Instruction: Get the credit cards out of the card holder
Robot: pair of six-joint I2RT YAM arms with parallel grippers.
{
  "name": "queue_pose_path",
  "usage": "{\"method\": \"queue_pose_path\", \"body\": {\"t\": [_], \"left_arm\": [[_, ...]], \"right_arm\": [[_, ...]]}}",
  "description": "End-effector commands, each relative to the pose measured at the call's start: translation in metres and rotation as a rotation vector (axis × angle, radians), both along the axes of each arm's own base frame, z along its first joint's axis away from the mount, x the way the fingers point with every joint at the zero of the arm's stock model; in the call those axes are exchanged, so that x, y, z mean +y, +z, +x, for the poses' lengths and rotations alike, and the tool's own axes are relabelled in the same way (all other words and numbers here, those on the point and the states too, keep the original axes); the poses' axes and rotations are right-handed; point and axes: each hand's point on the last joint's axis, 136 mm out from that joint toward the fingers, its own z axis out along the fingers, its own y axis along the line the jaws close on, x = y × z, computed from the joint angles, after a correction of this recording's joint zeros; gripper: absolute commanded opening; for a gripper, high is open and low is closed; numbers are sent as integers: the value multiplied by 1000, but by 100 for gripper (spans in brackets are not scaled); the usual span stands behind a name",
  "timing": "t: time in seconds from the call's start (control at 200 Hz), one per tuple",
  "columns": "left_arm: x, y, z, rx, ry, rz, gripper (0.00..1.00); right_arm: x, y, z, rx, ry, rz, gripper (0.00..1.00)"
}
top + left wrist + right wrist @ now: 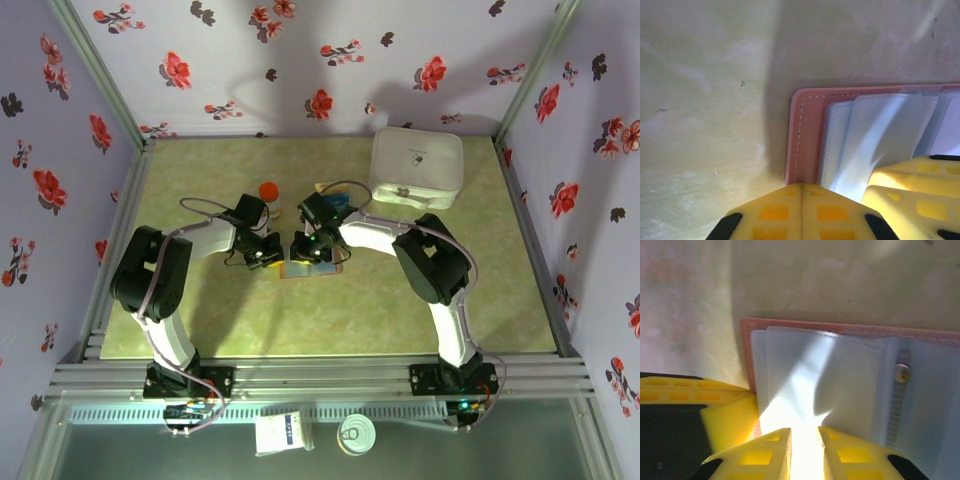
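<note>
While shut left jaws pin the card holder [807, 130], right jaws are part open at its sleeve [805, 390].

no readable text, small dark mark on white box [417, 168] lid illegible

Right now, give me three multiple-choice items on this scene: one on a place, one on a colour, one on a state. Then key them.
1. Where does the white box stand on the table?
A. far right corner
B. near left corner
C. centre

2. What colour is the card holder's outer edge?
A. black
B. tan-brown
C. green

3. How does the card holder lie?
A. folded shut
B. open, its pale sleeves showing
C. standing on edge

Key:
1 A, the top view puts it at the far right.
2 B, the left wrist view shows a stitched tan-brown border.
3 B, the right wrist view shows pale sleeves spread over the cover.
</note>
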Motion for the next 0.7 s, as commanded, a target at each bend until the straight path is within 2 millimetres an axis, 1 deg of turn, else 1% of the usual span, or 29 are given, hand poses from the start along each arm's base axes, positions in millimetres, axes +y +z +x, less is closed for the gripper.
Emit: {"method": "queue_pose_path", "body": {"t": [0.0,0.165,0.295,0.37,0.48,0.58,0.66,0.695], "left_arm": [[9,-10,-3,15,-14,61,0],[11,-10,-3,14,-12,64,0],[11,-9,-3,11,-12,63,0],[10,-8,-1,5,-11,60,0],[9,-2,4,-15,-12,54,0],[8,9,12,-57,-15,49,0],[10,23,19,-103,-10,54,0],[12,30,23,-129,-6,65,2]], "right_arm": [[-27,-13,-6,0,-8,-156,23],[-31,-9,-5,-14,-16,-174,22],[-25,-2,-4,-20,-16,-140,22],[-18,7,-2,-31,-4,-95,24],[-7,33,1,-77,1,10,27],[-17,54,5,-136,6,21,32],[-33,69,9,-191,-4,11,36],[-42,75,11,-213,-10,6,37]]}}
